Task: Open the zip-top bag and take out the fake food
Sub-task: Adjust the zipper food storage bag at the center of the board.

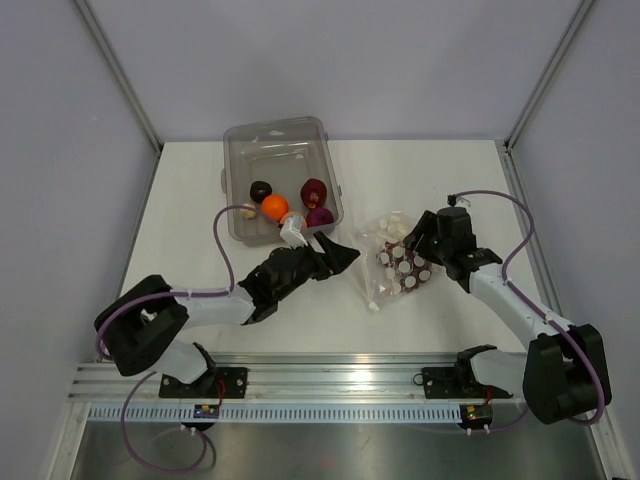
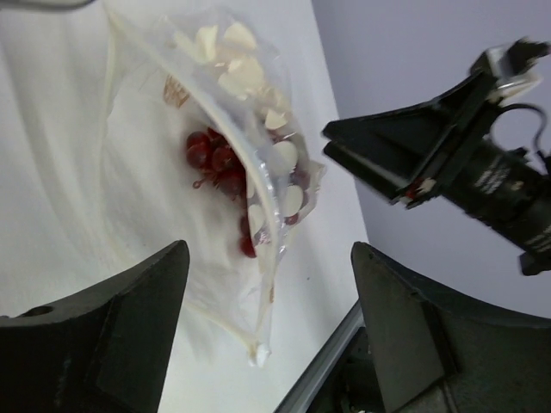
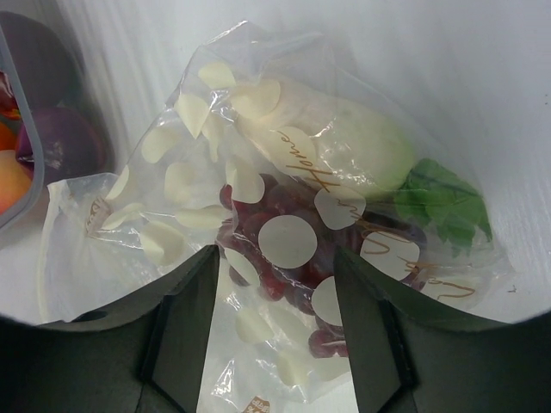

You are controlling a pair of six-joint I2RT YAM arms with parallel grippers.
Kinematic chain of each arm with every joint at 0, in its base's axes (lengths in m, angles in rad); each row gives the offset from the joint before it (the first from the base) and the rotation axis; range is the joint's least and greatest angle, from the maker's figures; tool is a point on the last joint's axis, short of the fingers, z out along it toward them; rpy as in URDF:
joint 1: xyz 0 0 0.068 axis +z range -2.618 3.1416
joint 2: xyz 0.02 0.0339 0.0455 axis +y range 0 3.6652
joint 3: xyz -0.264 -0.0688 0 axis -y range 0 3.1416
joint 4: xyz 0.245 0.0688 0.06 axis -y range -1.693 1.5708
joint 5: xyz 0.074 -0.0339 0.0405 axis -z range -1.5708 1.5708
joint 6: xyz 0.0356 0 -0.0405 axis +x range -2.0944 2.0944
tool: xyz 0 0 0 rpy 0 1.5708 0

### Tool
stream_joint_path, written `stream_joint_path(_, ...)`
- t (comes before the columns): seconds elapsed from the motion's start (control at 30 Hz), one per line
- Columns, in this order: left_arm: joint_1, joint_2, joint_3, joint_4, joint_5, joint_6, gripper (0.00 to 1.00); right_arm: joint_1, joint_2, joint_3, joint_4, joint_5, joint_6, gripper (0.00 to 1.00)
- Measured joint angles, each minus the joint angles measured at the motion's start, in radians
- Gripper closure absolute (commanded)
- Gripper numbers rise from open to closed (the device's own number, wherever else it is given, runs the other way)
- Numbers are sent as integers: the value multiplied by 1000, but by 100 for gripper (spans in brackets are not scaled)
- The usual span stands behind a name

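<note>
The zip-top bag, clear with white dots, lies flat on the table between my two grippers. Inside it are red grapes and a white vegetable with green leaves. My left gripper is open just left of the bag. In the left wrist view the bag's white-strip corner lies between the wide fingers, touching neither. My right gripper stands open over the bag's right side, its fingers straddling the grapes. More fake food sits in the bin: orange, dark red and purple pieces.
The rigid clear bin stands at the back centre, close behind my left gripper, and also holds a dark piece and a beige piece. The metal rail runs along the table's near edge. Grey walls close in the sides and back.
</note>
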Motion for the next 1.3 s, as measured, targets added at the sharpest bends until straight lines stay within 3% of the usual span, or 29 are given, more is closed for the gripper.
stream_joint_path(0.07,0,-33,-2,1,-16,10,9,7,6,0,0,-1,-6,36)
stream_joint_path(0.4,0,49,97,-74,-44,63,13,18,12,1,0,0,-16,37)
stream_joint_path(0.73,-16,187,208,-84,-40,70,38,19,12,1,-7,33,-10,39)
stream_joint_path(1.1,-18,177,182,-52,-34,73,78,8,32,46,-106,174,48,38)
stream_joint_path(1.3,-18,140,172,-52,-37,86,90,-86,-11,38,-130,181,99,36)
